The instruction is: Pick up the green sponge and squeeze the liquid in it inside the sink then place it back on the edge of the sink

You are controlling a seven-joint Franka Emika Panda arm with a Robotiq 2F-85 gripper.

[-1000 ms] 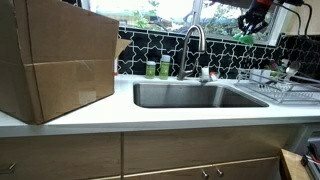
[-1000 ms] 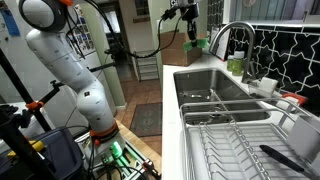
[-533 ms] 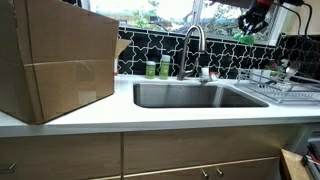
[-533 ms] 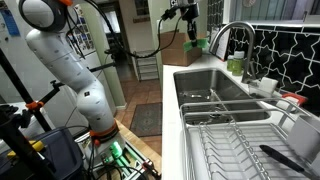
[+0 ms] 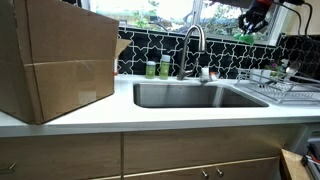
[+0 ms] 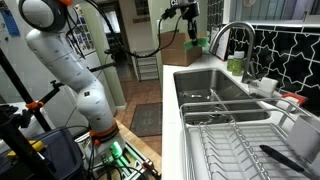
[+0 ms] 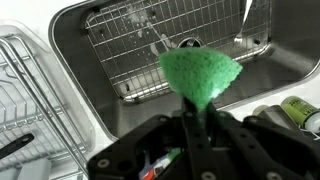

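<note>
Fingers (image 7: 188, 126) clamped on the green sponge (image 7: 200, 72), which juts straight out past the tips, long axis across them, directly over the sink (image 7: 285, 45) basin (wire grid on its floor); squeeze likely needs only the fingers to open and close again.

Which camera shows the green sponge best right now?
The wrist view: the flat bright green sponge fills its centre, pinched in the gripper above the stainless steel sink. In both exterior views the gripper is high and small; the sponge is only a small green patch there.
</note>
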